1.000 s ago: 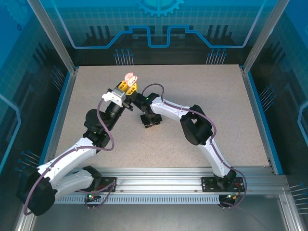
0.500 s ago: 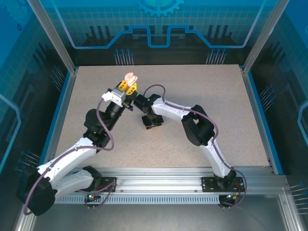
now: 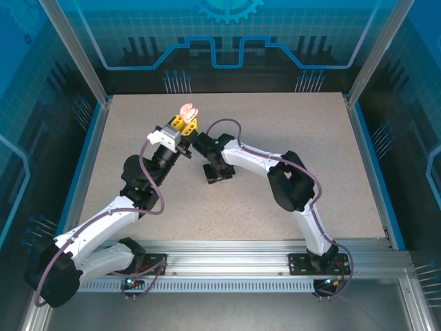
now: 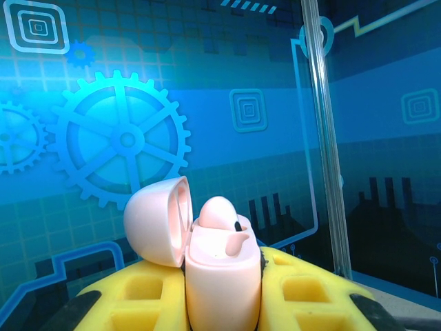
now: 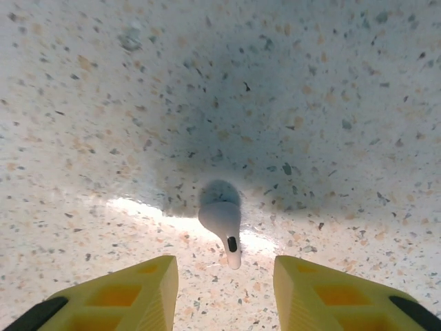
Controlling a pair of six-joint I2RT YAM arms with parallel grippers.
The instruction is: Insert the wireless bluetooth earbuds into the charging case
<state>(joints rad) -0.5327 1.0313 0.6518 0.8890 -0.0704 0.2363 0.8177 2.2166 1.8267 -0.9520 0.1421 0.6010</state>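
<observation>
Arms (image 3: 102, 229): white shells, black joints.
Cables (image 3: 224, 121): purple-grey, looped beside each arm.
Fingers (image 5: 131, 289): yellow blocks, rectangular recesses, black corners at lower frame edge.

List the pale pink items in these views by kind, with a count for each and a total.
Charging case: 1, lid open
Earbuds: 2, one seated in the case, one lying on the table
Total: 3

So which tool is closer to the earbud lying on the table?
Right. The right tool hangs open right over the earbud. The left tool is farther back, lifted up and gripping the case.
</observation>
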